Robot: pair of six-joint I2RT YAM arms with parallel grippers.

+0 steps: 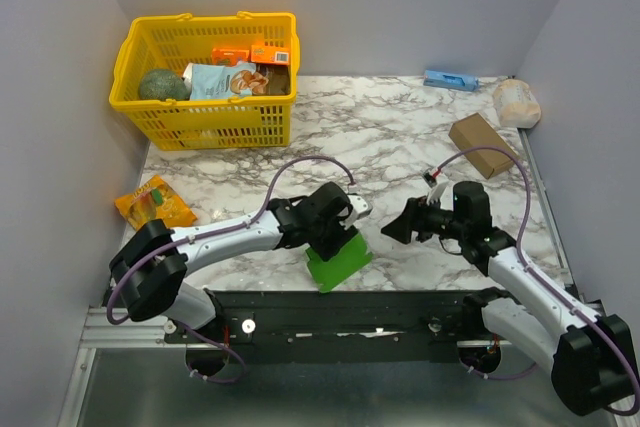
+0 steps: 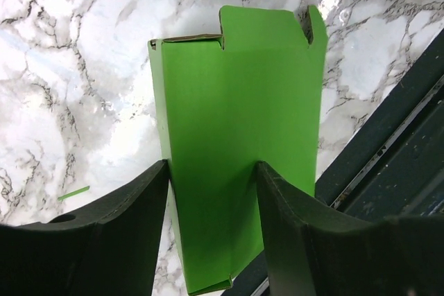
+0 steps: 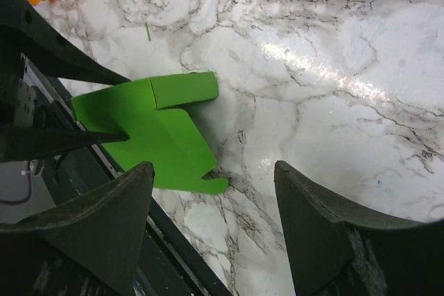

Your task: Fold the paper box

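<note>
While the paper box lies at the near edge of the worktop, its lower corner reaching over the black rail that carries the arms, the step in hand looks like securing it for folding. The left hand is set over the box with its 2 fingers partway apart. One sits at the left edge of the card and the other lies across its green face. Whether they actually pinch the card or only bracket it, I cannot tell from these views. At the far end of the box the small flaps stick out flat and unfolded, so I judge the task to be at an early stage. The right hand hangs spread over bare marble to the right of the box, apart from it and holding nothing. The next move probably calls for the left hand to get a firm but gentle hold, since thin card buckles easily. The right hand would then come across to the open end and press 1 flap over along its crease. Because the box sits so close to the edge, a sideways push could slide it off onto the rail, so pressure should go toward the held side.
</note>
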